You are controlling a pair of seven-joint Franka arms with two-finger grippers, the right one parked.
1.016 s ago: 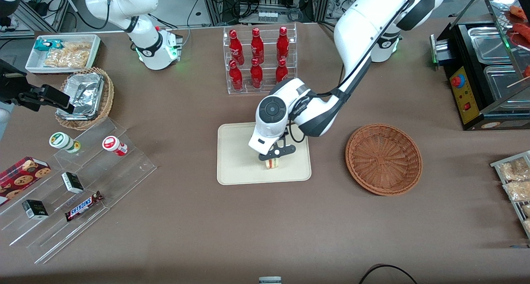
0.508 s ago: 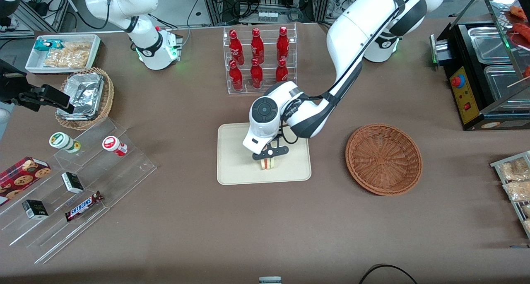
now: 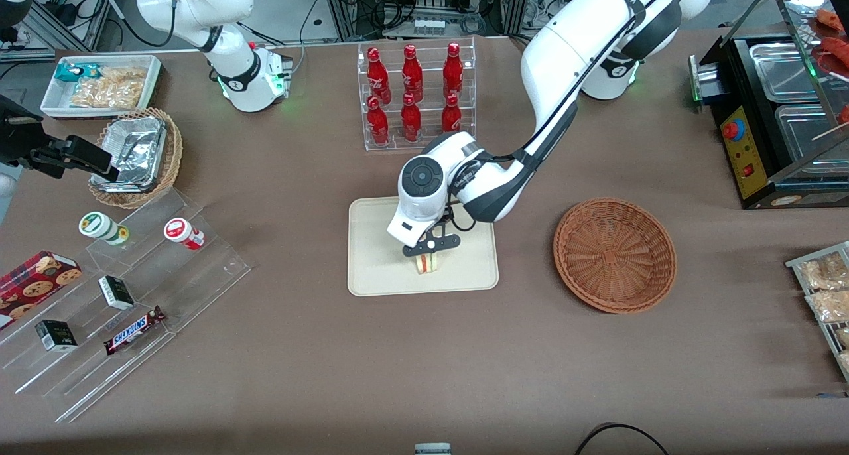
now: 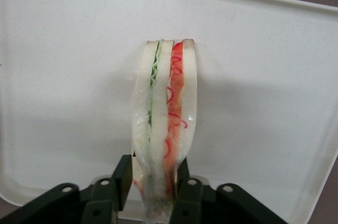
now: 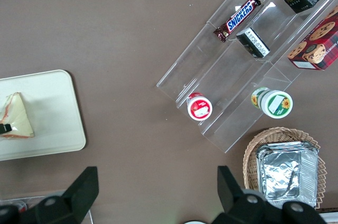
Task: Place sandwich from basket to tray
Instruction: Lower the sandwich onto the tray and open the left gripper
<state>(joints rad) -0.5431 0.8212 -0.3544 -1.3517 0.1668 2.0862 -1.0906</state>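
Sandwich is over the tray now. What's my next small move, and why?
Probably open the jaws and let go. The gripper is starting to let go of the sandwich, which stands on edge over the middle of the tray, well inside its rim and apparently resting on it. The basket is already empty.

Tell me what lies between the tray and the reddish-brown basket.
Only bare brown tablecloth between tray and basket, per the front view; the gripper is letting go of the sandwich on the tray.
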